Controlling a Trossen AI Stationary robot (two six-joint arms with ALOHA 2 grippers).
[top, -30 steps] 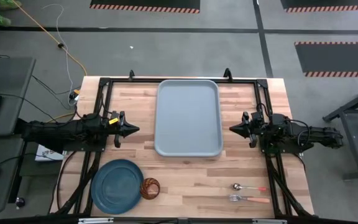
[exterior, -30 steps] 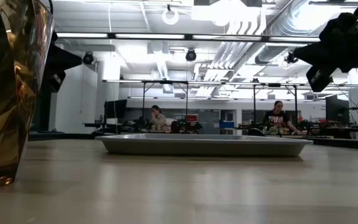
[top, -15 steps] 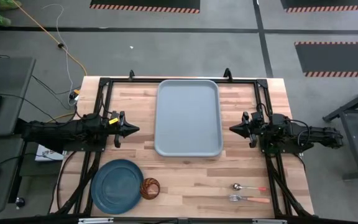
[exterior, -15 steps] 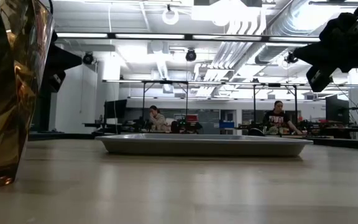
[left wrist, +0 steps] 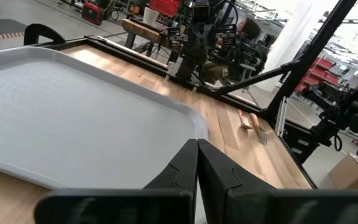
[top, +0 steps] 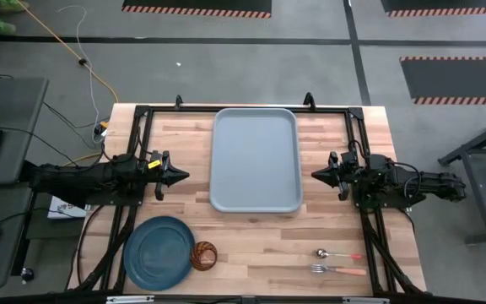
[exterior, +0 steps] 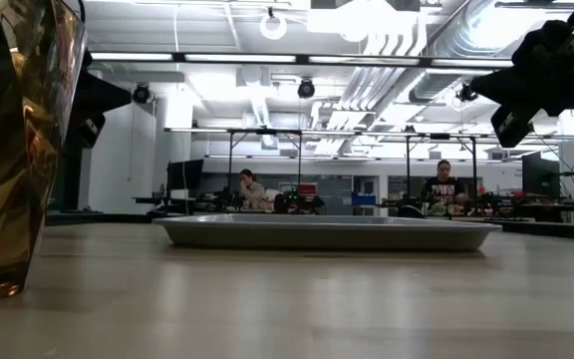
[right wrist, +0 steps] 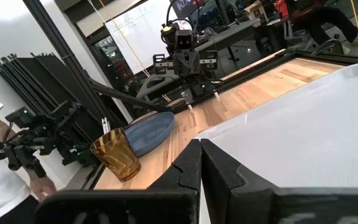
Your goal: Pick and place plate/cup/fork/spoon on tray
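The pale grey-blue tray point(top: 256, 159) lies flat in the middle of the table, with nothing in it. The dark teal plate point(top: 159, 252) rests flat near the near left edge, and the amber cup point(top: 204, 255) stands upright against the plate's right rim. The spoon point(top: 337, 254) and the fork point(top: 337, 270) lie side by side at the near right. My left gripper point(top: 184, 176) is shut, left of the tray. My right gripper point(top: 315, 175) is shut, right of the tray. Both touch nothing.
Black frame rails point(top: 243, 108) run along the table's far edge and down both sides. In the low view the cup point(exterior: 13, 150) stands very close at the left. People sit at benches in the room beyond the table.
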